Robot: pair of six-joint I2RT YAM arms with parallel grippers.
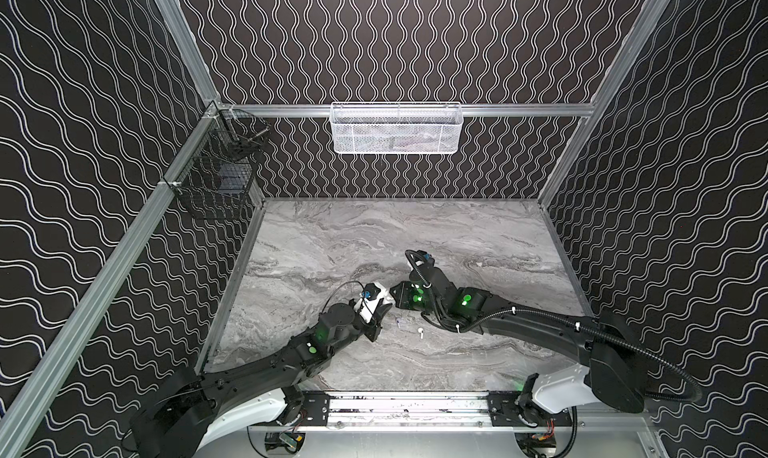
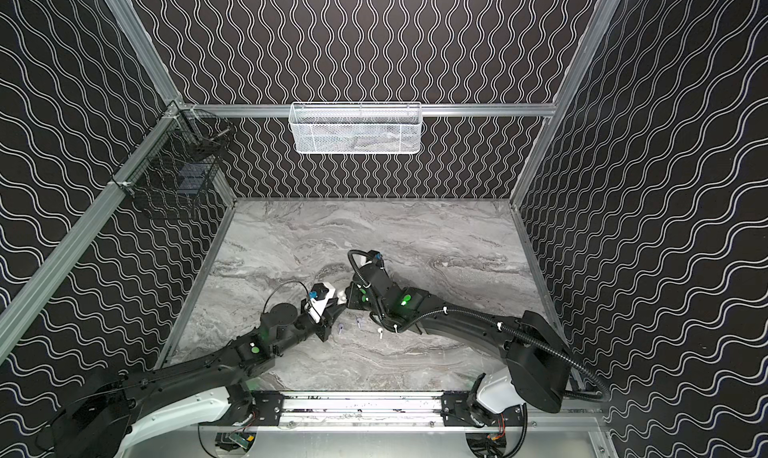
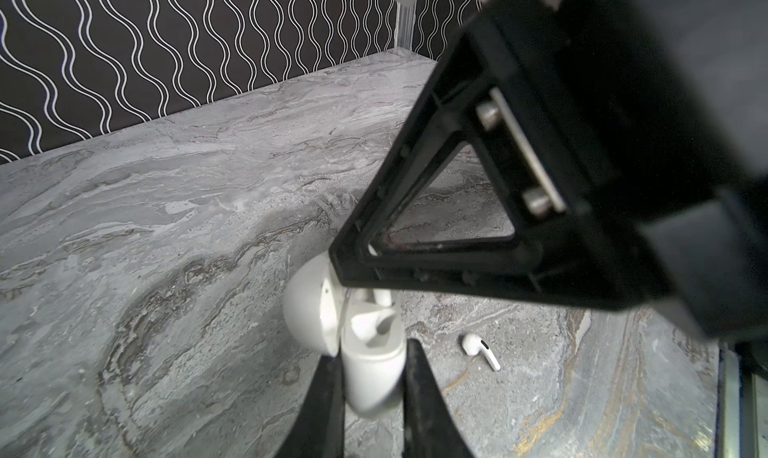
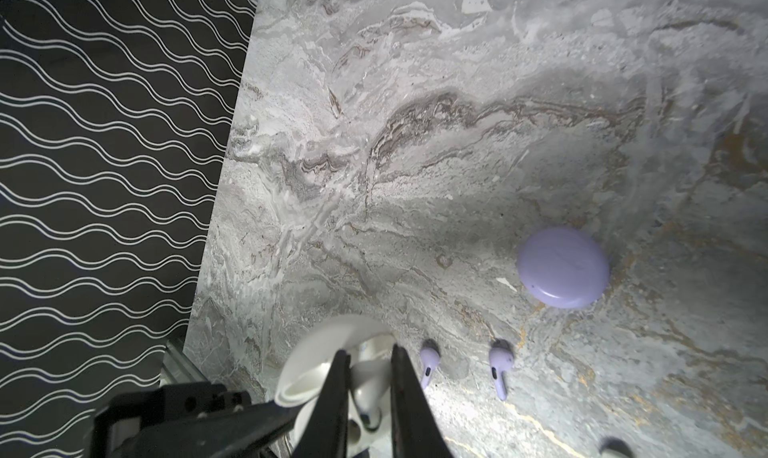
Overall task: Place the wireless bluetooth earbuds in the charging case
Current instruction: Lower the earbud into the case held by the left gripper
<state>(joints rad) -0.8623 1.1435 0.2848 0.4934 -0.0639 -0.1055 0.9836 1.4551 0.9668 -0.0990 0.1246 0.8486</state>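
Right wrist view: we see the right gripper [image 4: 369, 350] pinched tight on 1 white earbud [image 4: 365, 393], poised at the mouth of the open white charging case [image 4: 311, 360]. Left wrist view: the left gripper [image 3: 372, 347] is clamped around the case body with the lid swung aside, likely to steady it and present the wells to the incoming earbud. The held earbud's long axis seems to run along the fingers; we cannot tell which end leads. All this sits near the middle of the marble table [image 1: 332, 235]. On the near side lie 2 lavender earbuds [image 4: 428, 364], side by side, stems roughly parallel, heads facing the same way. 1 loose white earbud [image 3: 480, 350] lies flat nearby. A closed lavender case [image 4: 563, 266] sits apart.
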